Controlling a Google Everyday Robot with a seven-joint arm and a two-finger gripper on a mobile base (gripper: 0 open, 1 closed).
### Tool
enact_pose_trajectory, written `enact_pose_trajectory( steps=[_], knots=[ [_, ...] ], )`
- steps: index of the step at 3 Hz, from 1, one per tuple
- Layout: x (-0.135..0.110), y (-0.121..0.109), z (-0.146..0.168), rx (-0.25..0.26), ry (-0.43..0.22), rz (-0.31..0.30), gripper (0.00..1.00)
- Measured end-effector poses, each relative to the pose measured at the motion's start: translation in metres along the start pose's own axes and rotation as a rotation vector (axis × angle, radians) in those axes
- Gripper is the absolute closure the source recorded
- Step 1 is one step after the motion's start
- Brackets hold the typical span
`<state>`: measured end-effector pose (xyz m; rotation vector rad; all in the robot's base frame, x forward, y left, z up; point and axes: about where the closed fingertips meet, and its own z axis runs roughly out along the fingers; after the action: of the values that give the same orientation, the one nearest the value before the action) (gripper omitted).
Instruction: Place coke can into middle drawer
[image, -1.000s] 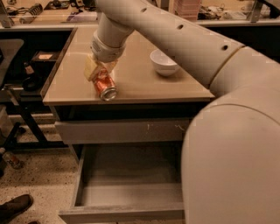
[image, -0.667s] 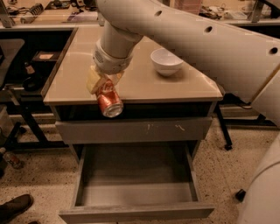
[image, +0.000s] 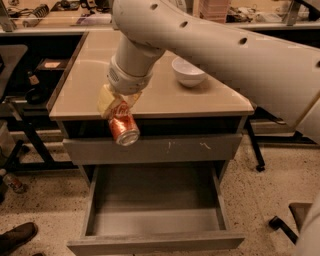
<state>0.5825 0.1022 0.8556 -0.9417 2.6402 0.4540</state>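
Note:
My gripper (image: 116, 104) is shut on the coke can (image: 122, 126), a red can with a white script logo and a silver end facing the camera. It holds the can tilted in the air, just past the front edge of the cabinet top, at the left. The middle drawer (image: 155, 202) is pulled open below, wide and shallow with a smooth grey inside and nothing in it. The can hangs above the drawer's back left part, in front of the closed grey drawer front with white scuff marks (image: 200, 148).
A white bowl (image: 187, 71) stands on the beige cabinet top (image: 80, 85) to the right of my arm. A black desk and chair legs (image: 20, 125) are at the left, a shoe (image: 15, 237) at the bottom left, and a chair base (image: 287, 220) at the right.
My gripper has lifted the can off the cabinet top and carried it forward over the front edge, lower and toward the open drawer. My arm has swung to the right, mostly out of the right foreground.

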Motion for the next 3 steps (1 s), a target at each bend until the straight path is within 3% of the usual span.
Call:
enact_pose_trajectory(
  steps=[1,3],
  knots=[
    [0.037,0.020,0.015,-0.031,0.051,0.052,1.00],
    [0.103,0.019,0.084,-0.101,0.167,0.183,1.00]
  ],
)
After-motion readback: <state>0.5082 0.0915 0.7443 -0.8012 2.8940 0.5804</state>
